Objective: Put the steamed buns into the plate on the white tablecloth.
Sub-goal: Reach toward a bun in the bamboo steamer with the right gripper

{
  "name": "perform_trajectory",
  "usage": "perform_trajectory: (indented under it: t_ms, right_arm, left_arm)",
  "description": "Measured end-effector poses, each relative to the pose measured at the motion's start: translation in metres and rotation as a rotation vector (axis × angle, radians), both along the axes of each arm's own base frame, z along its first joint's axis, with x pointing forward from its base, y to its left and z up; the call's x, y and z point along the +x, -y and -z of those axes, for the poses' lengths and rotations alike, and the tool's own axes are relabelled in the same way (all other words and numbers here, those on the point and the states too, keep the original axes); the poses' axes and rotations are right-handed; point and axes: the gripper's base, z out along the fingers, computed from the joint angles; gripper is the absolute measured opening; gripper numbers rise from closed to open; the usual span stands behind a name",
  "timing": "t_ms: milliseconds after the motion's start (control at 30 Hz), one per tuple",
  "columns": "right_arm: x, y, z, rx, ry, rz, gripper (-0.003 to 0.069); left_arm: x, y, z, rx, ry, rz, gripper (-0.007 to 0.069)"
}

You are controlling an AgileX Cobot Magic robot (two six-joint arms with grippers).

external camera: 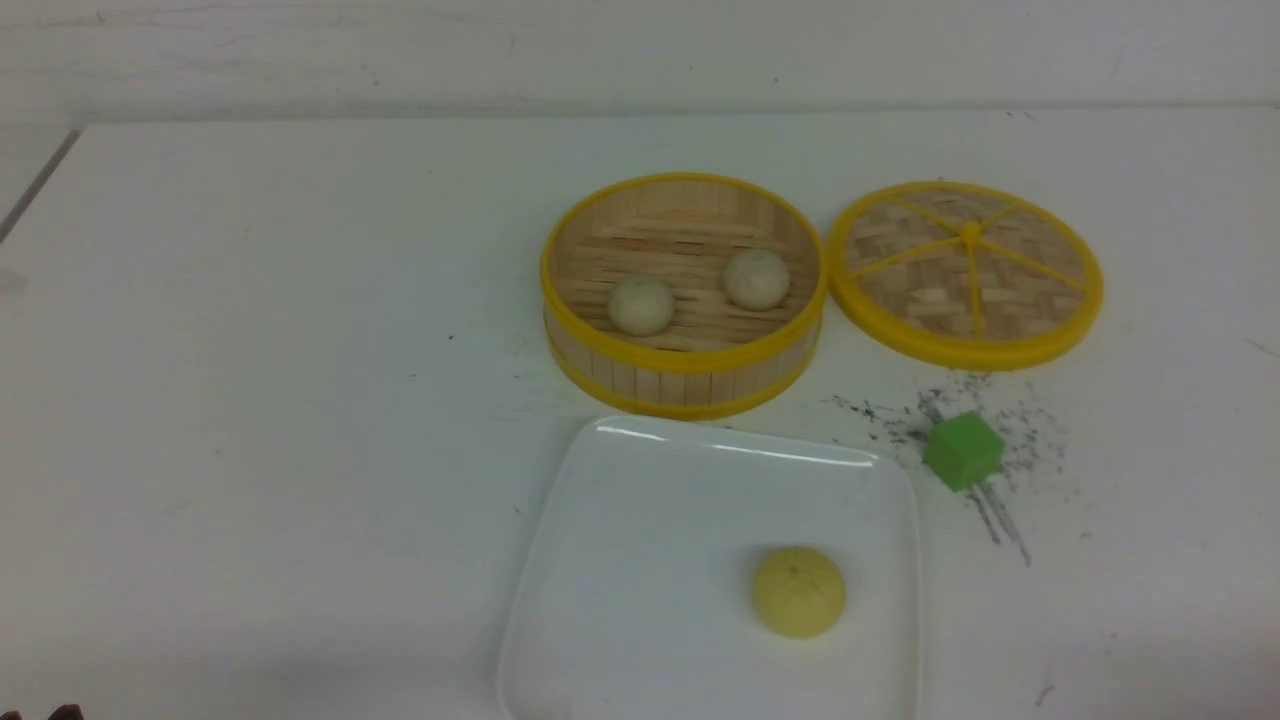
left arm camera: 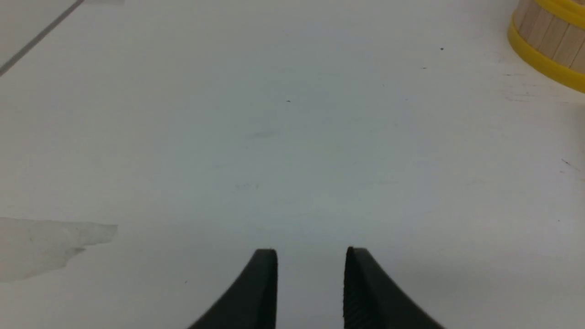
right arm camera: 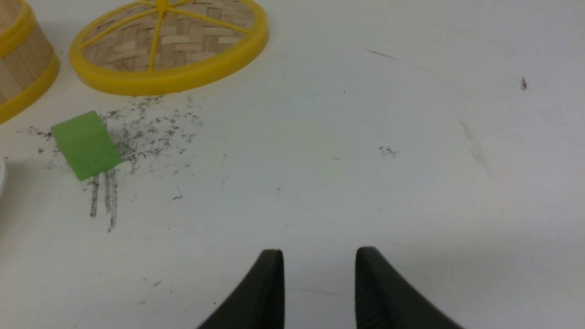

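Note:
Two off-white steamed buns, one on the left (external camera: 641, 305) and one on the right (external camera: 757, 277), lie inside the round yellow-rimmed bamboo basket (external camera: 683, 372). The white square plate (external camera: 620, 560) sits in front of the basket on the white tablecloth (external camera: 280, 350) and holds a yellow bun (external camera: 798, 591). My left gripper (left arm camera: 311, 256) is open and empty over bare cloth, left of the basket (left arm camera: 548, 41). My right gripper (right arm camera: 319, 256) is open and empty over bare cloth, right of the green cube (right arm camera: 86, 145). Neither gripper shows in the front view.
The flat woven basket lid (external camera: 965, 270) lies right of the basket; it also shows in the right wrist view (right arm camera: 169, 41). A green cube (external camera: 963, 450) sits on black scuff marks (external camera: 1000, 430) right of the plate. A pale stain (left arm camera: 45, 246) marks the cloth near my left gripper.

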Motion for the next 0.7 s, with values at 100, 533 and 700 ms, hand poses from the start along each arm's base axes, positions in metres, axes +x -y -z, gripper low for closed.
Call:
perform_trajectory:
  t_ms: [100,533,700]
  right_arm:
    - [0.0,0.0,0.0,0.0,0.0,0.0,0.0242]
    - [0.0,0.0,0.0,-0.001,0.0,0.0,0.0242]
    - [0.0,-0.0001,-0.0001,0.007,0.001,0.001,0.0242]
  left_arm:
    - [0.0,-0.001,-0.0002,0.028,0.001,-0.002,0.0241]
    - [0.0,-0.0023,-0.0003,0.064,0.0,-0.005,0.0241]
    - [0.0,-0.001,-0.0002,0.006,0.002,-0.009,0.0241]
